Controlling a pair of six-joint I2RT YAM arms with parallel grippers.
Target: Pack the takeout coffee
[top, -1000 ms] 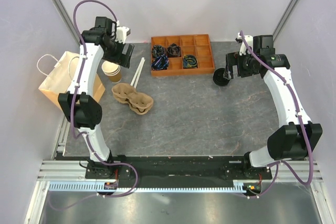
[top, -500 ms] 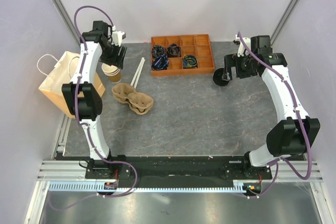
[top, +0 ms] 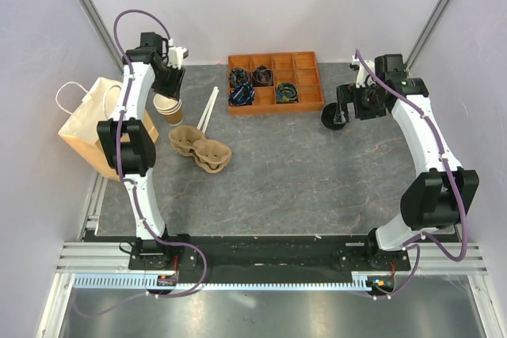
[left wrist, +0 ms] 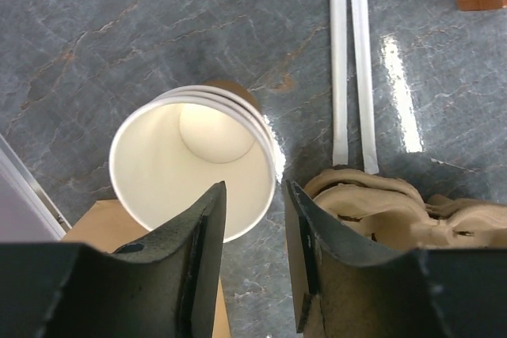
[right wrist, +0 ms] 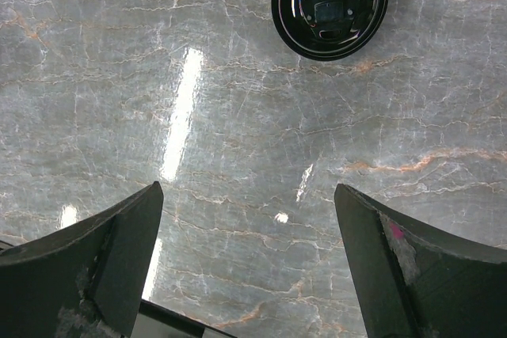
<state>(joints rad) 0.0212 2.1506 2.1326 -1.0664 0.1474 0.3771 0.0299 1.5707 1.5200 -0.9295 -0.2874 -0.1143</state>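
Takeout coffee as a lidded cup isn't showing in any view; its likely parts are sitting well apart. L gripper (left wrist: 253,195) is hanging over the stack of lidless tan paper cups (left wrist: 194,168) at far left, jaws narrowed astride the top cup's near rim. Gripping or not, can't tell. R gripper (right wrist: 247,195) is gaping wide, holding nothing. A round black plastic lid (right wrist: 329,5) is lying flat on the grey marbled table (right wrist: 198,116), ahead of its tips and slightly right. The cups are standing upright, so L arm is prob. facing a straight lift.
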